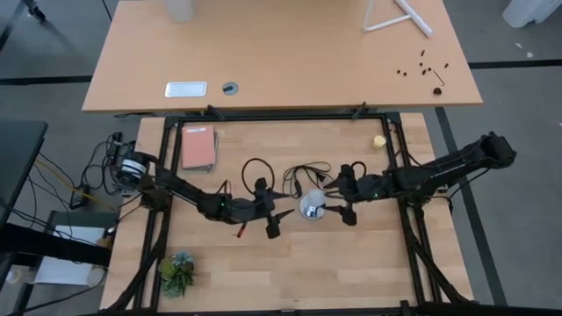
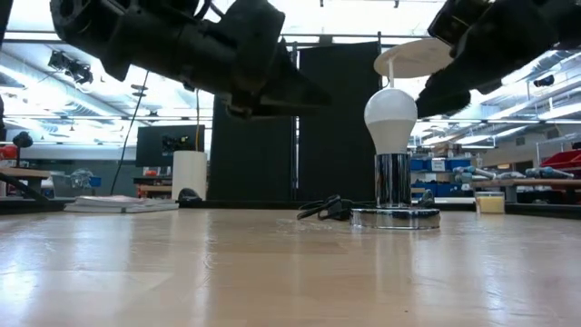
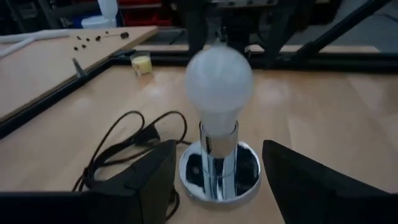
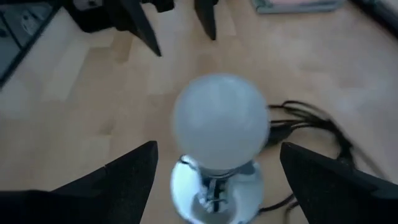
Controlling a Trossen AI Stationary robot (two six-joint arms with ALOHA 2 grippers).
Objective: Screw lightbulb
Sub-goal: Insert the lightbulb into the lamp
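Note:
The white frosted lightbulb [image 2: 390, 116] stands upright with its base in the chrome socket post [image 2: 393, 182], which rises from the round silver disc [image 2: 395, 218] on the table. From above the lightbulb shows at mid-table [image 1: 313, 208]. My left gripper [image 1: 277, 219] is open just left of the lightbulb, its fingers [image 3: 140, 180] standing short of the lightbulb [image 3: 219, 81]. My right gripper [image 1: 342, 198] is open just right of and above the lightbulb [image 4: 221, 121], with a finger [image 4: 127, 177] on either side of the globe and a gap to each. Neither gripper touches anything.
The socket's black cord [image 1: 299, 175] loops on the table behind the disc. A pink notebook [image 1: 198, 147] lies at the far left, a small yellow cylinder [image 1: 378, 140] at the far right, a small plant [image 1: 178, 270] at the near left. A second table [image 1: 281, 61] stands beyond.

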